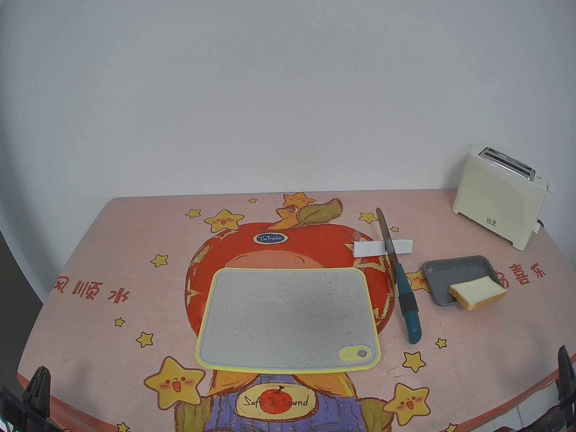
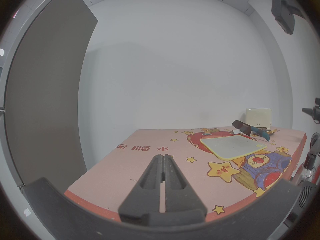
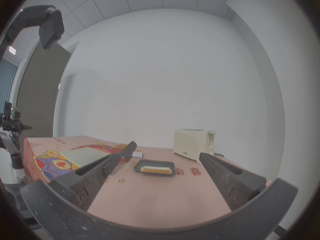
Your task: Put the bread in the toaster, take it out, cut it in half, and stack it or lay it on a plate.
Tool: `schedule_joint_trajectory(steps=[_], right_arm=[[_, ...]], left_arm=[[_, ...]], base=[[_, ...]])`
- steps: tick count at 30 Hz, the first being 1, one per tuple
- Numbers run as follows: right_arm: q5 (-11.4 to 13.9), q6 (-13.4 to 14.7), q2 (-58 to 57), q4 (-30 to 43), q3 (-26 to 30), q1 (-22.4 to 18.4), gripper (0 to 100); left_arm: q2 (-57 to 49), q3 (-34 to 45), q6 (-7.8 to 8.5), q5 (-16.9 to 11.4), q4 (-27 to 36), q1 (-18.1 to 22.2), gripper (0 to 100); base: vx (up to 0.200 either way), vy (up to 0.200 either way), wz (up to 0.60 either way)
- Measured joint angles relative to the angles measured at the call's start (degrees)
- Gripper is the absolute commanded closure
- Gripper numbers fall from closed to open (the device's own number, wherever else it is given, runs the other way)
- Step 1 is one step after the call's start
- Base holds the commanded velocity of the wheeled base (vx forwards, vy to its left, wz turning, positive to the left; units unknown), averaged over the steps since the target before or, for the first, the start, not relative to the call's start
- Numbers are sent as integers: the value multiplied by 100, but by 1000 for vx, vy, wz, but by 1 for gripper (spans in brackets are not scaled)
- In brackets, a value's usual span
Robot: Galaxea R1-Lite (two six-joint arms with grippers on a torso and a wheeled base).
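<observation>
Bright even light, soft shadows, fisheye-curved edges

bread slice (image 1: 478,292) lies on grey plate (image 1: 449,271), toaster (image 1: 499,202) behind.

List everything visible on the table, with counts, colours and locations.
Printed cartoon tablecloth: 1, pink, covering the table.
Rectangular plastic cutting board: 1, grey with a yellow rim, table centre.
Long kitchen knife: 1, teal handle, right of the board, blade across the paper strip.
Paper strip: 1, white, under the knife blade.
Rectangular shallow plate: 1, dark grey, right of the knife.
Square slice of bread: 1, pale with a tan crust, on the plate, overhanging its near right edge.
Two-slot toaster: 1, cream, far right corner.
Left gripper: 1, dark grey, shut, empty, near left edge.
Right gripper: 1, dark grey, open, empty, near right edge.
</observation>
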Motion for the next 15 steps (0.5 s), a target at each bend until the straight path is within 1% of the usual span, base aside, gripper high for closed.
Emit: schedule_joint_trajectory(steps=[6, 10, 12, 14, 15], right_arm=[[60, 172, 79, 194, 112, 59, 0], [137, 289, 158, 229, 63, 127, 0], [178, 485, 222, 238, 50, 182, 0], [191, 759, 272, 240, 49, 210, 0], [197, 1039, 313, 240, 41, 226, 0]], left_arm=[[0, 0, -2, 0, 0, 0, 100], [0, 0, 0, 0, 0, 0, 100], [0, 0, 0, 0, 0, 0, 100], [0, 0, 0, 0, 0, 0, 100], [0, 0, 0, 0, 0, 0, 100]], base=[[0, 0, 0], [0, 0, 0], [0, 0, 0], [0, 0, 0], [0, 0, 0]])
